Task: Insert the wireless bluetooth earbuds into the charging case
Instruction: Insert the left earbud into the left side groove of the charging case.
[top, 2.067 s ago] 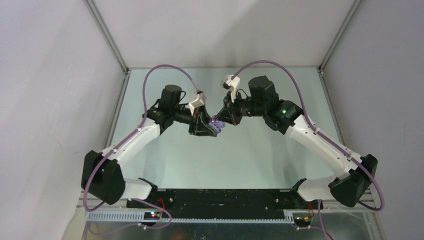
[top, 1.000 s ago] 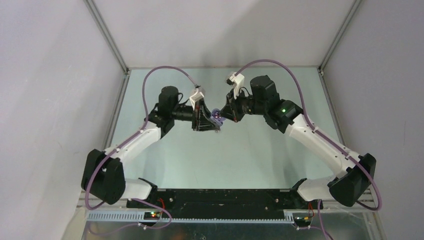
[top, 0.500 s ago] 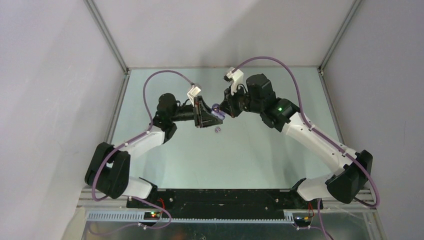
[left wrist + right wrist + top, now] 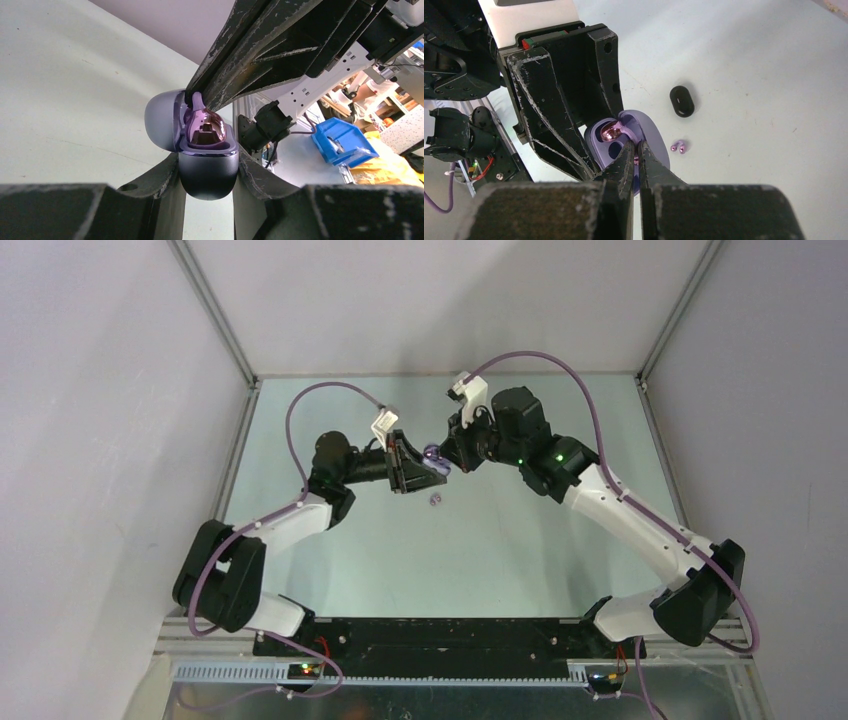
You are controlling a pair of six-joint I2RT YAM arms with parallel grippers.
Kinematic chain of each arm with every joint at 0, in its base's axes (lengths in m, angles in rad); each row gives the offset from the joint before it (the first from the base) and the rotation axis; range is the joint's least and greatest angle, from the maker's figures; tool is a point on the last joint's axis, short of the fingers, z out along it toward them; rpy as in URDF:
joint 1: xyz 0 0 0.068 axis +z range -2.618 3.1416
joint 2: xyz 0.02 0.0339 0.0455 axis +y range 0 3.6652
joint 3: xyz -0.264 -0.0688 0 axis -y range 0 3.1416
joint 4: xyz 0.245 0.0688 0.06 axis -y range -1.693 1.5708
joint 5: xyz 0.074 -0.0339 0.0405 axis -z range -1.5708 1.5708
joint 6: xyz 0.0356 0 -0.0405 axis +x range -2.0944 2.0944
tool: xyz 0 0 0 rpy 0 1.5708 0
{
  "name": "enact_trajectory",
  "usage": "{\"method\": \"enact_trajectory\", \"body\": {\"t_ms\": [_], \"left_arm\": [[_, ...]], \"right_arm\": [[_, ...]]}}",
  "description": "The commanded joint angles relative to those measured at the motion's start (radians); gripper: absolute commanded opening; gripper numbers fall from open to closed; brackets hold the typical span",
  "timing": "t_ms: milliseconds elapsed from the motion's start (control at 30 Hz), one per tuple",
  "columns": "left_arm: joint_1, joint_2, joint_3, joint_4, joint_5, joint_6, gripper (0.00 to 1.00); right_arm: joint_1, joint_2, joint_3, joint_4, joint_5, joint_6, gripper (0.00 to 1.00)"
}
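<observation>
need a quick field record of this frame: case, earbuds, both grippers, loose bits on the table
charging case: lilac, lid open, held off the table
left gripper: clamped on the case body
earbud: glossy pink, seated in one slot
second slot: empty
right gripper: shut, tips at the earbud's lilac end; pinch unclear
loose on table: small black oblong piece; one small lilac-pink clip earbud near it, apart from the case

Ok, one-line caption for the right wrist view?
Left gripper holds the open charging case while the right gripper seats a pinched earbud in it.
</observation>
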State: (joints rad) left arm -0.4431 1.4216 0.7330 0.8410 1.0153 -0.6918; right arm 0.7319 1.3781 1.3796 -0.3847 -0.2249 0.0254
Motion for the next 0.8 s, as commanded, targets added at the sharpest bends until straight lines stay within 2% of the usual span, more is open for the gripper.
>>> {"method": "enact_trajectory", "body": {"t_ms": [0,367,600,767], "left_arm": [[-0.009,-0.007,0.007,0.045,-0.012,0.013,0.0],[-0.008,-0.008,0.026,-0.038,-0.034,0.061,0.0],[0.009,-0.022,0.022,-0.021,-0.036,0.049,0.0],[0.01,-0.027,0.018,0.011,-0.021,0.031,0.0]], "right_arm": [[0.015,0.001,0.04,0.017,-0.019,-0.013,0.0],[0.029,-0.006,0.031,0.009,-0.055,-0.022,0.0],[0.01,-0.037,-0.013,0.024,-0.11,-0.033,0.0],[0.007,-0.001,-0.017,0.048,-0.13,-0.002,0.0]]}}
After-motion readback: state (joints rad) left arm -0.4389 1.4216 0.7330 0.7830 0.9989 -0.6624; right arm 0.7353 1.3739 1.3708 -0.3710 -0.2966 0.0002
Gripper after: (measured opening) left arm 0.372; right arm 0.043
